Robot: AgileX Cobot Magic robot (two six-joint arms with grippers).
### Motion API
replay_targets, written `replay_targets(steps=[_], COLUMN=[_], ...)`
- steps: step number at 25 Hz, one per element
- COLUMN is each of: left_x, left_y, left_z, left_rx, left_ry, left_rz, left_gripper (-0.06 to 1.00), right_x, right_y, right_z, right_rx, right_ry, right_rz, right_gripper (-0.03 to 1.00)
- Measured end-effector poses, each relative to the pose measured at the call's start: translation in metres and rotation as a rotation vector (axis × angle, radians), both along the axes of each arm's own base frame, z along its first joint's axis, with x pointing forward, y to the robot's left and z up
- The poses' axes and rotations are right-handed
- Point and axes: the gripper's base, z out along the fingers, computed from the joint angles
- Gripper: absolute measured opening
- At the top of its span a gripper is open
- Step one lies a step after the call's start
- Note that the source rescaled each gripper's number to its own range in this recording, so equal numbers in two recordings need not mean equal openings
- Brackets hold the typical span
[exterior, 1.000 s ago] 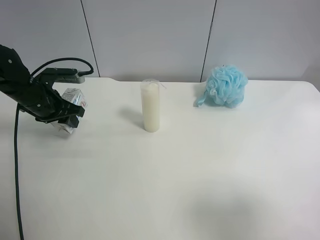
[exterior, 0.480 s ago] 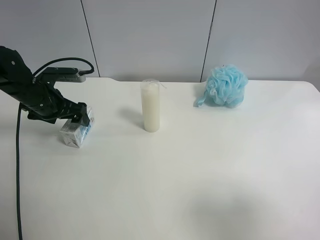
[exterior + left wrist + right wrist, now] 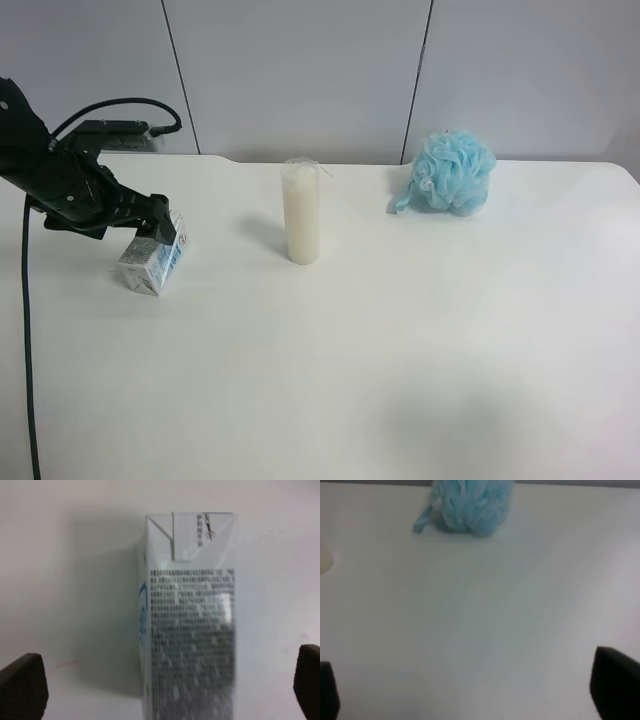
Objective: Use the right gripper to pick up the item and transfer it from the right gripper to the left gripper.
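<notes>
The item, a small white carton (image 3: 152,264) with blue panels, lies tilted on the white table (image 3: 400,350) at the exterior high view's left. The left gripper (image 3: 148,228), black with a grey box and a black cable, hovers just behind and above it. In the left wrist view the carton (image 3: 190,630) lies between the wide-open fingertips (image 3: 22,685), apart from both, and the left gripper (image 3: 165,682) is open. The right gripper (image 3: 470,687) is open and empty over bare table; it is out of the exterior high view.
A tall cream candle (image 3: 301,212) stands upright mid-table. A fluffy light-blue bath sponge (image 3: 452,172) sits at the back right and shows in the right wrist view (image 3: 470,505). A grey panelled wall runs behind the table.
The left gripper lowered the carton from the air onto the table, let go of it and opened. Its arm has risen slightly.
</notes>
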Motion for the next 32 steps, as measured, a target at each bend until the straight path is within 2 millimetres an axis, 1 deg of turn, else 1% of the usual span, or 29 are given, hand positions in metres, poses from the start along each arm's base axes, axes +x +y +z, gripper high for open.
replay_targets(steps=[5, 9, 12, 13, 17, 19, 21, 24, 25, 28, 30, 32], left_x=[-0.022, -0.051, -0.081, -0.093, -0.139, -0.159, -0.184, -0.217, -0.231, -0.263, -0.279, -0.299], left_y=[0.001, 0.004, 0.007, 0.009, 0.014, 0.016, 0.019, 0.023, 0.025, 0.030, 0.032, 0.035], left_z=[0.043, 0.085, 0.115, 0.127, 0.159, 0.170, 0.183, 0.184, 0.180, 0.165, 0.153, 0.144], left_rx=[-0.003, -0.001, -0.006, -0.010, -0.023, -0.027, -0.032, -0.036, -0.038, -0.042, -0.051, -0.063], left_ry=[-0.018, -0.054, -0.069, -0.082, -0.126, -0.158, -0.217, -0.265, -0.284, -0.325, -0.352, -0.415], left_rz=[-0.038, -0.073, -0.097, -0.104, -0.115, -0.122, -0.128, -0.135, -0.135, -0.137, -0.127, -0.118], left_gripper=[0.99, 1.00, 1.00, 1.00, 1.00, 1.00, 1.00, 1.00, 1.00, 1.00, 1.00, 1.00], right_x=[0.000, 0.000, 0.000, 0.000, 0.000, 0.000, 0.000, 0.000, 0.000, 0.000, 0.000, 0.000], right_y=[0.000, 0.000, 0.000, 0.000, 0.000, 0.000, 0.000, 0.000, 0.000, 0.000, 0.000, 0.000], right_z=[0.000, 0.000, 0.000, 0.000, 0.000, 0.000, 0.000, 0.000, 0.000, 0.000, 0.000, 0.000], right_rx=[0.000, 0.000, 0.000, 0.000, 0.000, 0.000, 0.000, 0.000, 0.000, 0.000, 0.000, 0.000], right_ry=[0.000, 0.000, 0.000, 0.000, 0.000, 0.000, 0.000, 0.000, 0.000, 0.000, 0.000, 0.000], right_rz=[0.000, 0.000, 0.000, 0.000, 0.000, 0.000, 0.000, 0.000, 0.000, 0.000, 0.000, 0.000], right_gripper=[0.98, 0.98, 0.98, 0.98, 0.98, 0.98, 0.98, 0.98, 0.98, 0.98, 0.98, 0.98])
